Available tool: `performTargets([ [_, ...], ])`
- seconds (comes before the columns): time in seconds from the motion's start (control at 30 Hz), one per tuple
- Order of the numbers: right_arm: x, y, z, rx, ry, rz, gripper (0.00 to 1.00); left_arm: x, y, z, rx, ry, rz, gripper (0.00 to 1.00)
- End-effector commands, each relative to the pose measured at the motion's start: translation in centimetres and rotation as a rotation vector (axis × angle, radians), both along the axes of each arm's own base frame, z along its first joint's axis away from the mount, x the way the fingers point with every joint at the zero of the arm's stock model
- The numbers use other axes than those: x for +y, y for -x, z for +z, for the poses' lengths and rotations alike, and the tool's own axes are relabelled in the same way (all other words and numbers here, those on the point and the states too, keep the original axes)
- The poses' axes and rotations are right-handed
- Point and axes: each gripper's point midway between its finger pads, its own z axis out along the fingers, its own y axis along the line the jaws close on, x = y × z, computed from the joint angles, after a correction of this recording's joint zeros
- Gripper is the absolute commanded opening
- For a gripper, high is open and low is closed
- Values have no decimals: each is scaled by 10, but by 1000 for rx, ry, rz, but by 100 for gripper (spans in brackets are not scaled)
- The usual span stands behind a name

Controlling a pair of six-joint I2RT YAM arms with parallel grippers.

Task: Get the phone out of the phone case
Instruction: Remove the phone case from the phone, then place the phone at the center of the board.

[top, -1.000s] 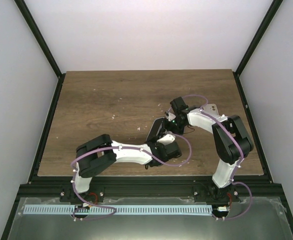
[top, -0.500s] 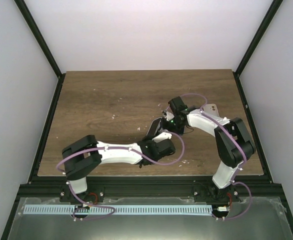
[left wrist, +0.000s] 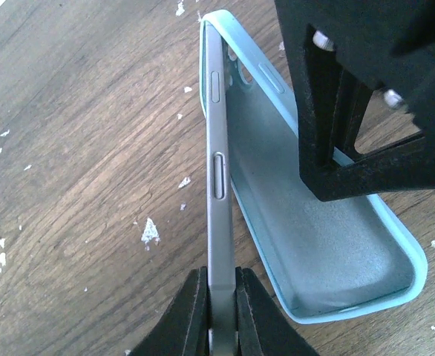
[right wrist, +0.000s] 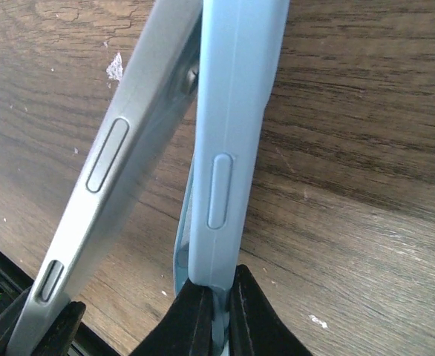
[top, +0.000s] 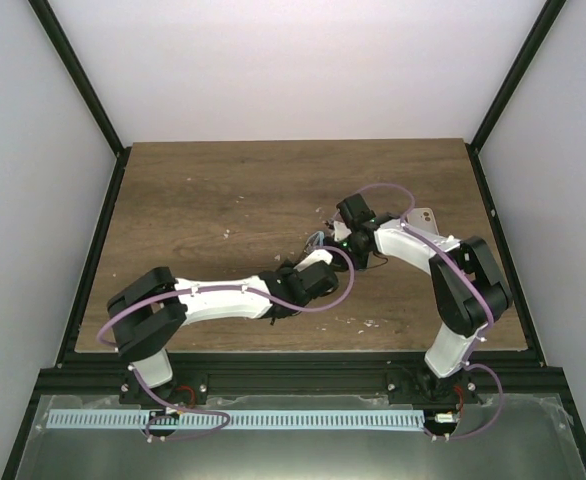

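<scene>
My left gripper (left wrist: pixel 220 311) is shut on the bottom edge of a grey phone (left wrist: pixel 217 141), seen edge-on with its side buttons showing. The phone is peeled out of the light-blue case (left wrist: pixel 314 237) along most of its length; only its far top end still sits at the case's corner. My right gripper (right wrist: pixel 216 315) is shut on the case's side wall (right wrist: pixel 229 148), and the phone (right wrist: pixel 110 185) leans away to the left of it. In the top view both grippers (top: pixel 318 268) (top: pixel 345 238) meet at mid table, the phone and case mostly hidden between them.
A second phone-like white object (top: pixel 425 216) lies at the right of the wooden table (top: pixel 203 200). Small white crumbs (left wrist: pixel 150 232) dot the wood. Black frame rails run along the table's left and right edges.
My left arm has stretched out and its gripper has risen a little and moved up-right toward the right gripper, tilting the phone down from upright. The right arm has barely moved.
</scene>
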Motion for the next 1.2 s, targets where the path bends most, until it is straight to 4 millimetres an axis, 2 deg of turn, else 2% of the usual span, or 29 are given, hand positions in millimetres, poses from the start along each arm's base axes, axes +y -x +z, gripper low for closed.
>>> performTargets([
  [0.0,1,-6,14,-79,-9,18,1,-3,-3,14,-8,87,22,0],
  [0.23,-5,-24,20,-121,29,-31,1,-2,6,33,-43,126,15,0],
  [0.4,-20,-58,27,-162,46,-97,1,-2,16,44,-72,91,0,0],
  [0.5,-30,-83,34,-206,20,-116,1,1,15,47,-87,73,5,0],
  [0.63,-40,-100,58,-296,-20,-104,1,7,9,51,-138,16,18,0],
  [0.73,-64,-111,86,-420,-12,-160,1,8,4,53,-164,-7,18,0],
  [0.8,-87,-112,102,-499,-21,-204,1,9,-1,53,-175,-31,17,0],
  [0.9,-111,-106,136,-638,-98,-200,1,9,-10,45,-184,-104,10,0],
  [1.0,-120,-89,161,-754,-184,-112,1,14,-23,36,-201,-233,12,0],
  [1.1,-140,-79,165,-824,-194,-120,1,14,-33,30,-219,-320,2,0],
  [1.17,-155,-80,164,-854,-170,-166,1,6,-37,28,-226,-325,-17,0],
])
